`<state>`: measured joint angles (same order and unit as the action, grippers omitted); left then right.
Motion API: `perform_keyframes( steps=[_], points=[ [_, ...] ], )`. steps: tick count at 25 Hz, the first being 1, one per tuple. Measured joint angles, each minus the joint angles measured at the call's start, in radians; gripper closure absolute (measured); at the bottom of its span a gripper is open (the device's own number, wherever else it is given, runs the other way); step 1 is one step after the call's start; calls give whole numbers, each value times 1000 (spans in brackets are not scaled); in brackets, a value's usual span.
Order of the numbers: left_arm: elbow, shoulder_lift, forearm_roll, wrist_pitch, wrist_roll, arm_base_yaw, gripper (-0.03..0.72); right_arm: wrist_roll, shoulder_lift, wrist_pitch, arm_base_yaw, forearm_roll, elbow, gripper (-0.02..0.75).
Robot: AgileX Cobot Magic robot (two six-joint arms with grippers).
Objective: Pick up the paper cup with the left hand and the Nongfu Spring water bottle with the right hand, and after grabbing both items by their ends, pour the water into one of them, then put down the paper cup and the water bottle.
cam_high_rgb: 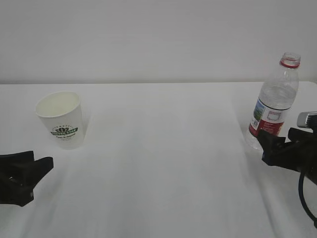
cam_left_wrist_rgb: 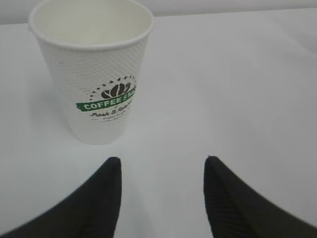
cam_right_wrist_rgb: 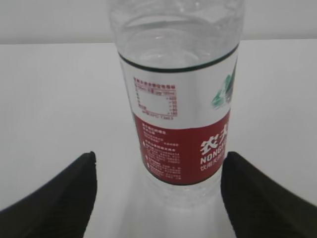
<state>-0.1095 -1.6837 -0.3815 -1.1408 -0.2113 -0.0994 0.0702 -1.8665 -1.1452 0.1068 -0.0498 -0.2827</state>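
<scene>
The white paper cup with its green logo stands upright at the left of the table; the left wrist view shows the paper cup just beyond and left of my fingertips. My left gripper is open, low and short of the cup, with nothing between its fingers. The Nongfu Spring water bottle stands uncapped at the right, with clear water inside. In the right wrist view the bottle stands close ahead. My right gripper is open near the bottle's base, its fingers apart from it.
A white table runs to a pale wall behind. Between cup and bottle lies a wide stretch of bare cloth. The right arm's cable hangs near the right edge.
</scene>
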Motion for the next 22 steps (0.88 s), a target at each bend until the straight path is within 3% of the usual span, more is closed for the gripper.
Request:
perform_keyframes(
  steps=[9,22],
  points=[
    [0,0,-33,-2,-5,0,298,0,-114,-1,0,0,-86,97],
    [0,0,-35,-2,-14,0,298,0,-151,-1,0,50,-164,94]
  ],
)
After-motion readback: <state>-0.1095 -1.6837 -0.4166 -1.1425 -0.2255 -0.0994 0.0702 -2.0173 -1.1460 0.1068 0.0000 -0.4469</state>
